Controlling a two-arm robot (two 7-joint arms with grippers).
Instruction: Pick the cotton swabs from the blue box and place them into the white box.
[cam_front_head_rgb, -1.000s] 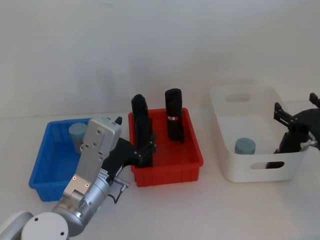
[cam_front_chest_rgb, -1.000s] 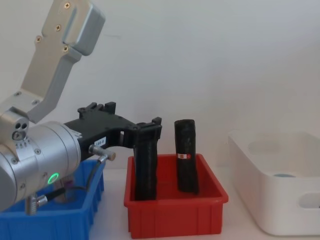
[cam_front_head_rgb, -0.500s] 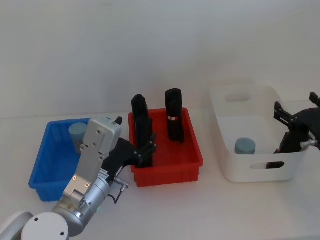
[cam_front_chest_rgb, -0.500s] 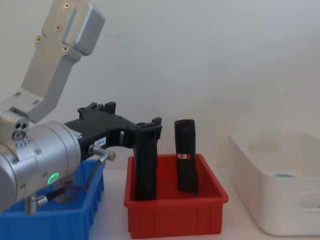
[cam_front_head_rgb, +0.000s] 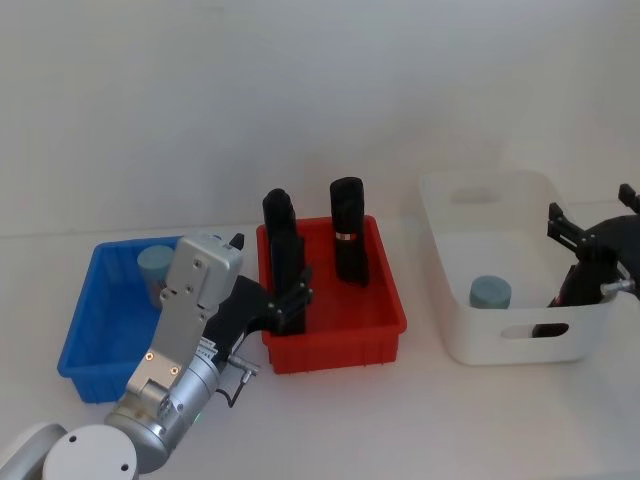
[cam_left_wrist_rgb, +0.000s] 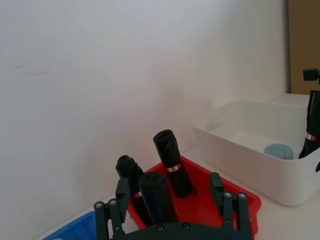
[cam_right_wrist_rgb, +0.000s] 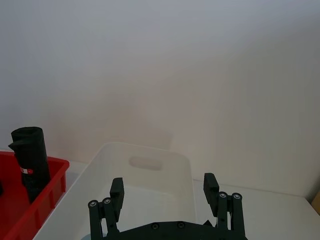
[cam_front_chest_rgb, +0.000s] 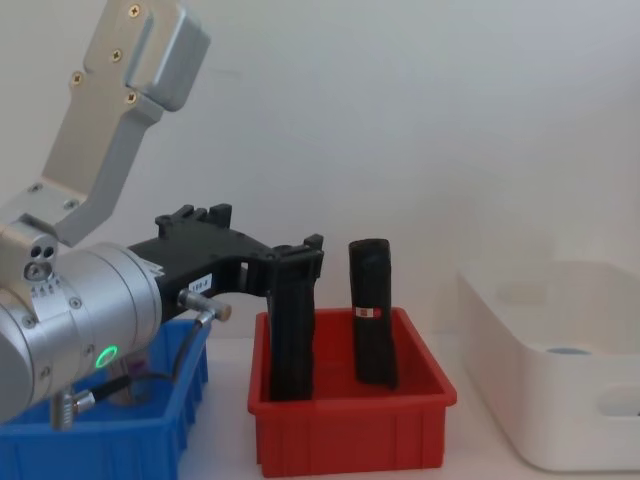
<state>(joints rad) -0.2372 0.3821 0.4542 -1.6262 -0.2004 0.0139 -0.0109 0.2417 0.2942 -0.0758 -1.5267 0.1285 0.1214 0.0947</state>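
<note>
Black left tool (cam_front_head_rgb: 293, 303) — spread wide, empty — beside red bin (cam_front_head_rgb: 335, 345).

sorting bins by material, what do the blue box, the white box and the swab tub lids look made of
The blue box looks like moulded plastic, slightly glossy, with a thin rim. The white box also looks plastic, smooth, with rounded corners and handle cut-outs. The light blue lids on the cotton swabs look matte, probably plastic; too small to confirm.

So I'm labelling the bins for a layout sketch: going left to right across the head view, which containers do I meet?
blue box → red bin → white box
</note>
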